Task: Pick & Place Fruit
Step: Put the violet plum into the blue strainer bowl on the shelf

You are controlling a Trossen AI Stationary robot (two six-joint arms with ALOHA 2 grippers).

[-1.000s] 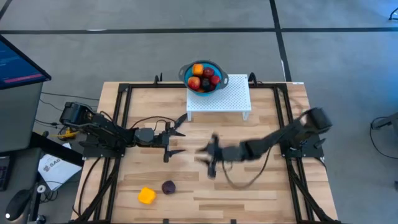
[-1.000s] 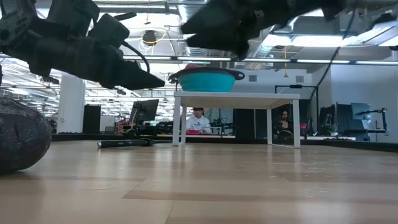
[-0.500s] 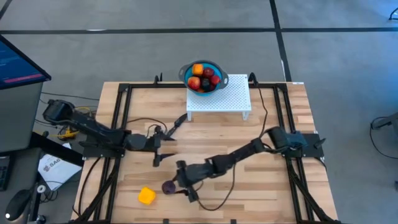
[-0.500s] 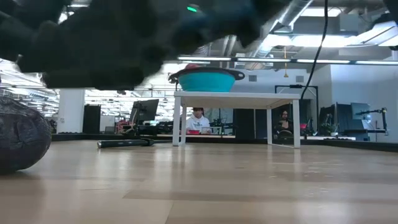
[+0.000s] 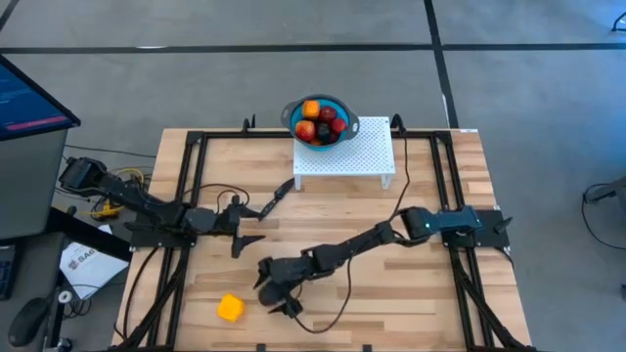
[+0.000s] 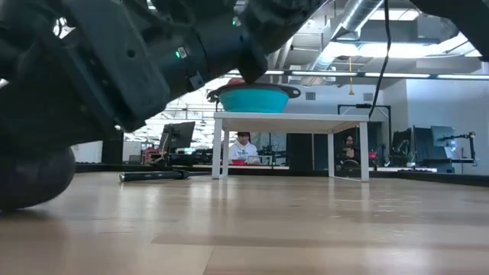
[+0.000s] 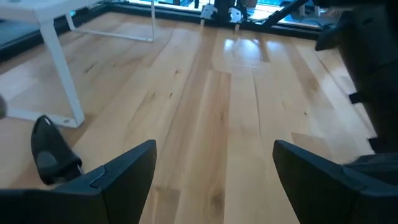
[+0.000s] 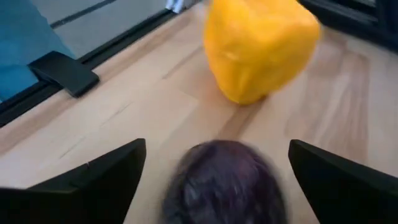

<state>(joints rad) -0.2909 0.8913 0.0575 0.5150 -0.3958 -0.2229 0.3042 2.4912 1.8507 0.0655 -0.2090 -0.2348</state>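
Note:
A dark purple fruit (image 8: pixel 224 180) lies on the table near its front edge, with a blocky yellow fruit (image 8: pixel 258 46) just beyond it toward the left. My right gripper (image 5: pixel 268 290) is low over the purple fruit, open, one finger on either side with a gap to each. In the high view the gripper hides most of that fruit; the yellow fruit (image 5: pixel 230 309) shows beside it. My left gripper (image 5: pixel 245 231) hangs open over the table's left part, with nothing between its fingers. Several red and orange fruits lie in the blue bowl (image 5: pixel 293 110).
The bowl stands on a white perforated stand (image 5: pixel 357 156) at the table's far middle. A slim black knife (image 5: pixel 278 194) lies on the wood in front of the stand's left leg. Black frame rails (image 5: pixel 192 196) run along both sides of the table.
My right gripper has swept from the table's middle toward the near left and come down, so its fingers now stand on either side of the purple fruit. My left gripper has drawn back toward the table's left edge. The purple fruit has shifted slightly to the right; the yellow one has not moved.

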